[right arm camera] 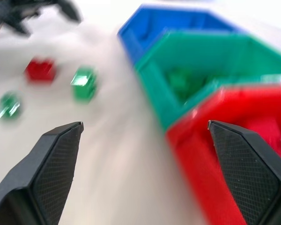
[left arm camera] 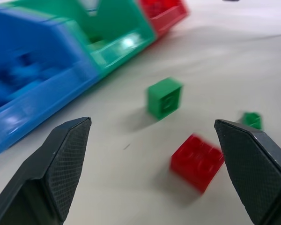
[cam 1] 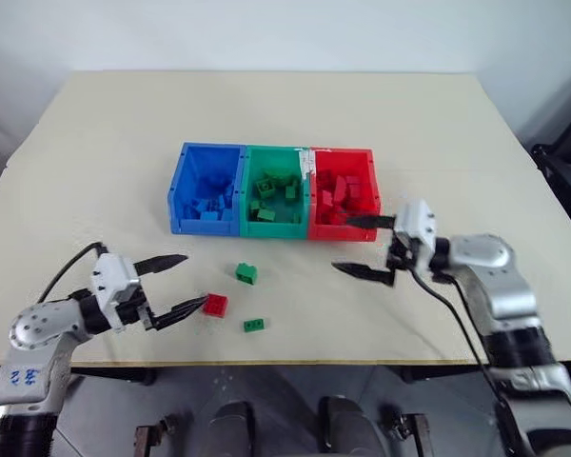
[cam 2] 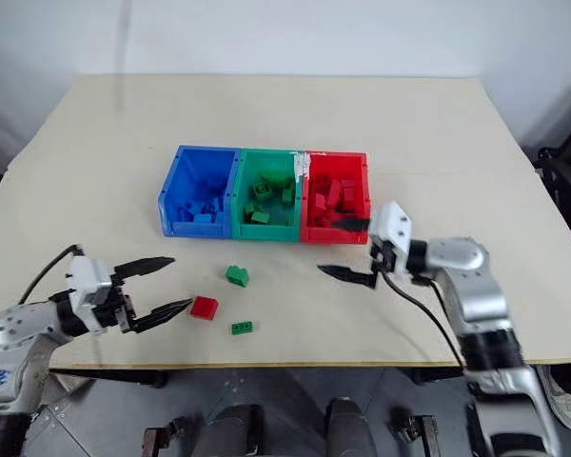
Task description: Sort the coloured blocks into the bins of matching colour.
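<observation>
- Your left gripper is spread wide; the red block lies just beyond its fingertips
- Your right gripper is spread, empty; the red bin is just beside it

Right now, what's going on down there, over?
Both hands open, empty: left hand by the red block, right hand near the red bin. Two green blocks loose on the table. Nothing in the way.

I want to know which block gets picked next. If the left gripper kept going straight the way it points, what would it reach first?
Probably the red block. It lies just ahead of the open left gripper, close to one of its fingers, with the larger green block farther on. Depth is hard to judge, so it might pass beside it.
</observation>
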{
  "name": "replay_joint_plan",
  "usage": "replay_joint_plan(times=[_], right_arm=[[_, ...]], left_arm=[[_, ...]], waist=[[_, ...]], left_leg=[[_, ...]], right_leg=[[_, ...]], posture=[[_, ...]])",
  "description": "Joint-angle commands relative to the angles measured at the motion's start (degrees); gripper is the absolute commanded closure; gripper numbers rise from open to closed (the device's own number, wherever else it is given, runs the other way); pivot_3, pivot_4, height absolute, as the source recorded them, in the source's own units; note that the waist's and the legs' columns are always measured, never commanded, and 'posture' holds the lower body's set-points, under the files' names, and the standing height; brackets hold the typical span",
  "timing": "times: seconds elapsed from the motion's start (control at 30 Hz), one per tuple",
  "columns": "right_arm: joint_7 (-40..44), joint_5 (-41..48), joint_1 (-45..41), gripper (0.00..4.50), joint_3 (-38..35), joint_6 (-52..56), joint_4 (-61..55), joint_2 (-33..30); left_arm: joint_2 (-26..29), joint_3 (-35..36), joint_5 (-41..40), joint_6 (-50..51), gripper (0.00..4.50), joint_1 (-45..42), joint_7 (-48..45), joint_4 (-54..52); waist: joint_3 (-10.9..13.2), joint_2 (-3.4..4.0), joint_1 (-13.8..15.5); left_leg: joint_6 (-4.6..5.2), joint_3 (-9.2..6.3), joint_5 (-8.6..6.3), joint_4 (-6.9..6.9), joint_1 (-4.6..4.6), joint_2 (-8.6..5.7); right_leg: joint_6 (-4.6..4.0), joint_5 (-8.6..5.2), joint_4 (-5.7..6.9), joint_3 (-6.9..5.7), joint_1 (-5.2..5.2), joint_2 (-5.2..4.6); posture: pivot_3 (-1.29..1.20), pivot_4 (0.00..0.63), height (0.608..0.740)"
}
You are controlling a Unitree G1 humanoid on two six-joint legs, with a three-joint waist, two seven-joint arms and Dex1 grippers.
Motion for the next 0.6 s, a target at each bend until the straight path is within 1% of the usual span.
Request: replay_joint_plan(times=[0.03,0.17,0.4,0.53,0.6], right_arm=[[1.57,0.83,5.63,0.05,-3.83,-3.47,-2.60,-4.10],[0.26,1.04,9.05,0.05,-4.56,-3.64,-3.66,-5.39],[-0.59,1.26,8.33,0.05,-1.81,-3.16,-4.63,-3.89],[1.37,2.08,9.20,0.05,-1.76,-3.36,-5.20,-4.66],[2.41,3.35,10.35,0.05,-2.86,-3.58,-6.18,-5.13]], left_arm=[[0.54,-2.62,1.20,-1.07,0.00,-1.88,-2.56,0.62],[-0.08,-4.16,2.61,-2.91,0.00,-4.55,-2.98,3.23],[0.67,-3.14,2.64,-4.58,0.00,-3.00,-3.10,4.26],[3.04,-2.84,2.33,-4.68,0.00,-1.51,-5.33,2.32],[5.11,-4.44,3.20,-4.82,0.00,-1.89,-7.27,-0.01]], waist=[[0.00,0.00,-0.06],[0.00,0.00,-0.29],[0.00,0.00,0.05],[0.00,0.00,0.07],[0.00,0.00,0.25]], left_leg=[[0.00,0.00,0.00,0.00,0.01,0.00],[-0.03,0.05,0.03,0.05,0.07,0.03],[-0.05,0.03,0.04,0.22,0.09,0.05],[-0.04,0.02,0.03,0.24,0.08,0.05],[-0.02,0.01,0.02,0.27,0.08,0.04]], right_leg=[[0.00,0.00,0.00,0.00,0.01,0.01],[0.00,0.00,0.01,0.03,0.00,0.04],[0.00,0.00,0.03,0.05,0.02,0.03],[0.00,0.00,0.04,0.05,0.03,0.02],[0.00,0.00,0.02,0.04,0.04,0.02]], posture=[[0.00,0.150,0.740],[0.00,0.150,0.740],[0.00,0.150,0.740],[0.00,0.150,0.740],[0.00,0.150,0.740]])
